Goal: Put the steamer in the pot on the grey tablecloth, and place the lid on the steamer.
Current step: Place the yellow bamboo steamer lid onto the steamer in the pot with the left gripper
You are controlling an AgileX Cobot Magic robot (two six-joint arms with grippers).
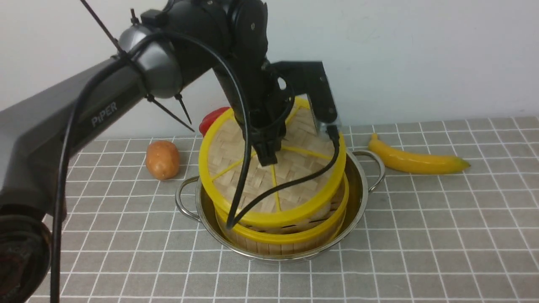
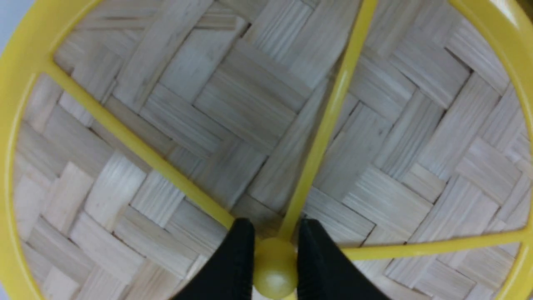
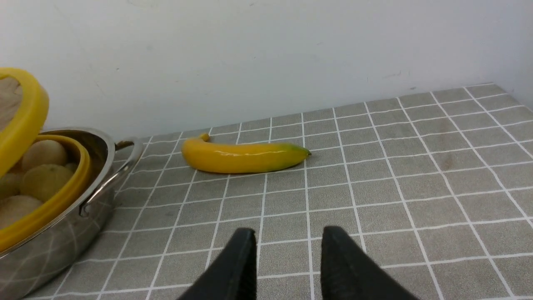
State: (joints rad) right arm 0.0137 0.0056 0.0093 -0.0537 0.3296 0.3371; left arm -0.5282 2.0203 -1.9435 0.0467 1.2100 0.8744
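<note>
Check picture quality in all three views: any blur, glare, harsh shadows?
Front view: even soft light, faint shadows only; the left arm's near end is dark and blurred. Left wrist view: the lid fills the frame, weave slightly soft, left gripper out of focus. Right wrist view: a glare streak on the banana, the cloth grid mirrored in the pot, right gripper soft.

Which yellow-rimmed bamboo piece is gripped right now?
The lid, flat and woven, pinched at its hub by the left gripper; the slat-walled steamer sits in the pot.
</note>
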